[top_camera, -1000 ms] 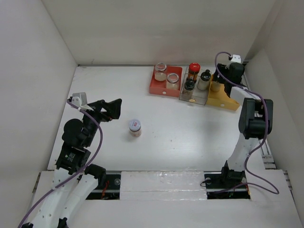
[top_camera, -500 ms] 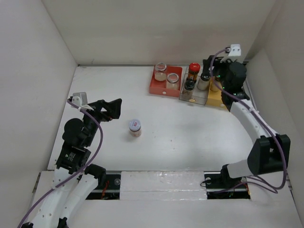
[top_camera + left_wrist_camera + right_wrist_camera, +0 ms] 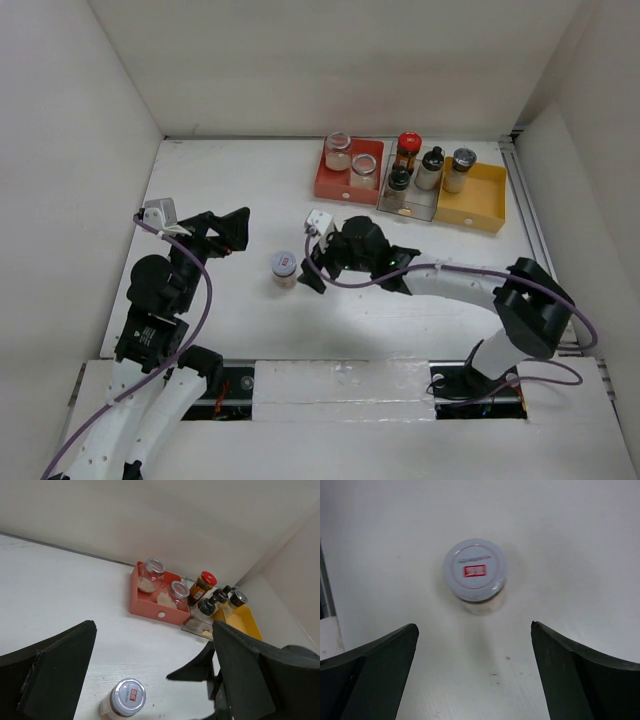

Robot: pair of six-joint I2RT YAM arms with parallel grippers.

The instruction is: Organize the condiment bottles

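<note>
A loose silver-lidded jar (image 3: 285, 268) stands upright on the table, and shows in the left wrist view (image 3: 124, 700) and the right wrist view (image 3: 475, 575). My right gripper (image 3: 312, 262) is open just right of it, not touching, jaws spread wide (image 3: 475, 680). My left gripper (image 3: 232, 232) is open and empty to the jar's left (image 3: 152, 675). Two clear glass jars (image 3: 339, 150) (image 3: 363, 170) sit in the red tray (image 3: 335, 188). The red-capped dark bottle (image 3: 407, 150) and two black-capped bottles (image 3: 399, 183) (image 3: 431, 165) sit in the clear tray. Another silver-lidded jar (image 3: 461, 168) stands in the yellow tray (image 3: 485, 205).
The three trays stand in a row at the back right. White walls close in the table at the back and both sides. My right arm (image 3: 450, 285) stretches low across the table's middle.
My right arm has swung from the yellow tray at the back right to the table's middle, leaving the silver-lidded jar in that tray. The left arm has barely moved.
</note>
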